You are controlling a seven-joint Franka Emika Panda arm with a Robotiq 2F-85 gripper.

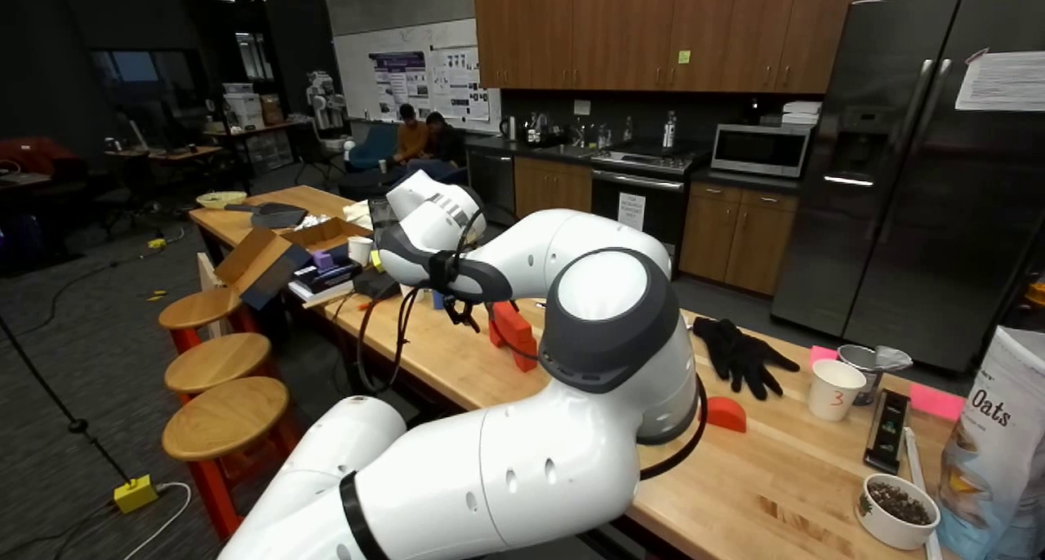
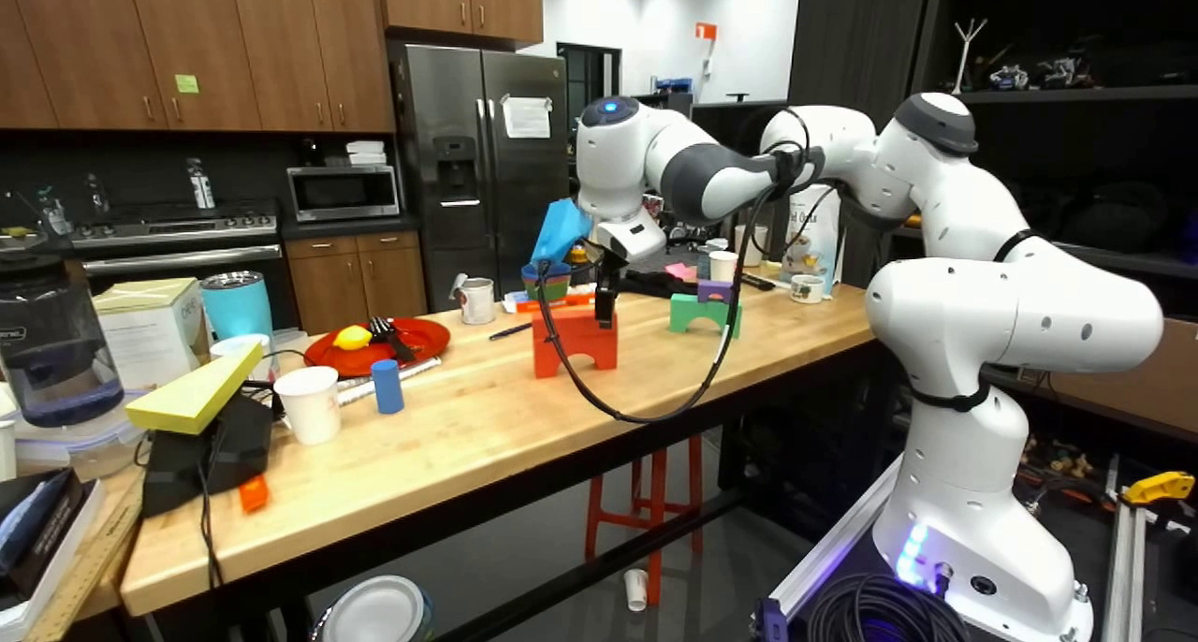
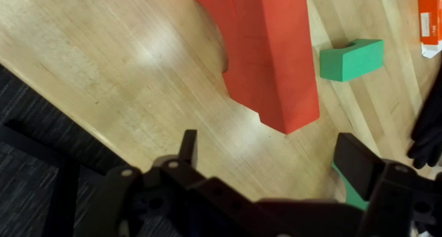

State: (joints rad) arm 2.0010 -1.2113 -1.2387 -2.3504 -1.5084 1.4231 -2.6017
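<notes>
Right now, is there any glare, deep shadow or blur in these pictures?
Wrist view: pale glare on the wooden tabletop, gripper dark, its nearest parts soft; in an exterior view, blue-white lights flare on the robot's base; in an exterior view, the background at picture left is nearly black.

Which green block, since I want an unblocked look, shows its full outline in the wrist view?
The upper green block, right of the red arch: nothing covers it, while the lower green block is partly hidden behind the gripper.
</notes>
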